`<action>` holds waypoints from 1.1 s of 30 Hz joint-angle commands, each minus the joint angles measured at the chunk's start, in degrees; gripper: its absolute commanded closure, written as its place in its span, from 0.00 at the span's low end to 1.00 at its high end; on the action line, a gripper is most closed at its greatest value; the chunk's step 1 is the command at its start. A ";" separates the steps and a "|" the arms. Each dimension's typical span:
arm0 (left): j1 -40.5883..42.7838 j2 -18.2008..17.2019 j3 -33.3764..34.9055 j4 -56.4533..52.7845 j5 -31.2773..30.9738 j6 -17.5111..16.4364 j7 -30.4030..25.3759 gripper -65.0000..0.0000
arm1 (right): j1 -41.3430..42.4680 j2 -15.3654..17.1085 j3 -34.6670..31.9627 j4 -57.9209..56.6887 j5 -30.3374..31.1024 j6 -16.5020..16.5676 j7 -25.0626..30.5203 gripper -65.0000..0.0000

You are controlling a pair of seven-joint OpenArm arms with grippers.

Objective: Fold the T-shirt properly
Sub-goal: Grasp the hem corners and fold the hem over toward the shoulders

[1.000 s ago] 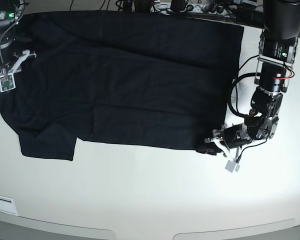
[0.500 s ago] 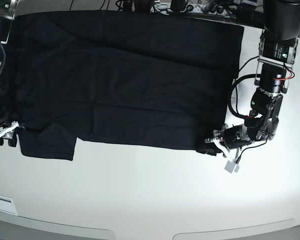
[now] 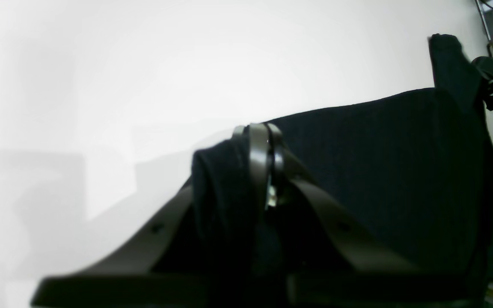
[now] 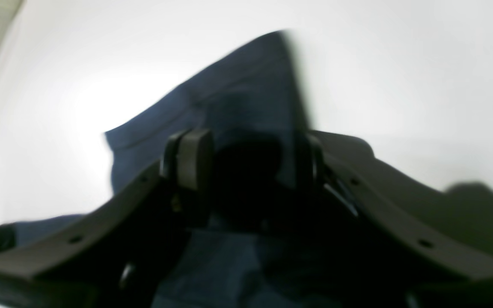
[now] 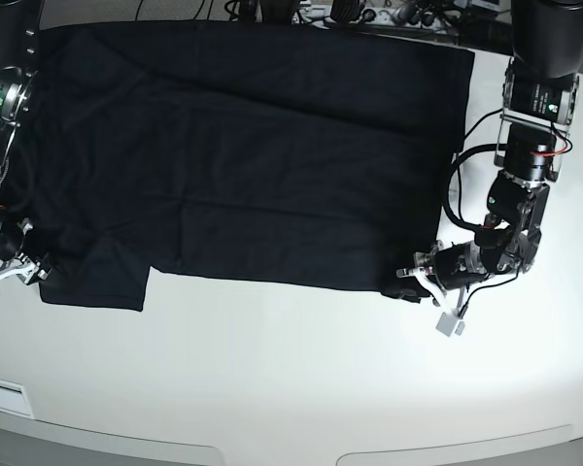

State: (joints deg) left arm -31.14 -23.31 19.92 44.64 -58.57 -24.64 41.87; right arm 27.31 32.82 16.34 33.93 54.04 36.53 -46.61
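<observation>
In the left wrist view, the left end effector (image 3: 260,171) is clamped tight on a bunched fold of the large plain black soft cloth T-shirt (image 3: 392,171), a roll of fabric wrapping over the finger toward 9 o'clock; the rest of the shirt spreads away toward 3 o'clock over the pale white surface (image 3: 122,77), and at about 2 o'clock a far corner of it stands up beside the other arm's dark hardware. In the right wrist view, which is blurred, the right end effector (image 4: 246,158) has its jaws standing apart with cloth of the T-shirt (image 4: 238,94) lying between and beyond them; the cloth peaks toward 12 o'clock and looks bluish in the glare, and I cannot tell whether either finger already presses on it. In the base view the T-shirt (image 5: 253,155) lies spread flat across the upper half of the surface (image 5: 291,379), no print showing, one sleeve hanging down at 8 o'clock. The left end effector (image 5: 415,280) pinches the bottom corner at about 4 o'clock; the right end effector (image 5: 15,272) sits at the sleeve edge near 8 o'clock. My reading is that the step in hand is taking hold of the near edge at both ends before the first fold. The next move calls for the right jaws to shut on the cloth, then both arms lifting evenly.
</observation>
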 commanded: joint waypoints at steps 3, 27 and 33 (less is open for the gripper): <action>0.63 -0.66 0.63 -0.68 6.08 2.78 5.11 1.00 | 1.29 0.83 0.15 0.90 2.10 2.19 -0.37 0.75; -8.44 -2.29 0.63 3.52 0.39 -10.23 15.89 1.00 | -20.20 9.42 0.17 44.78 11.54 3.47 -12.22 1.00; -8.41 -6.93 0.63 9.92 -1.81 -10.12 20.50 1.00 | -26.10 13.73 0.33 50.77 11.58 3.47 -12.22 1.00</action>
State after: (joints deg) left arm -37.63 -29.56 20.99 53.74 -59.20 -34.59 62.87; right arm 0.03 44.80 15.92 83.77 64.55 39.90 -60.05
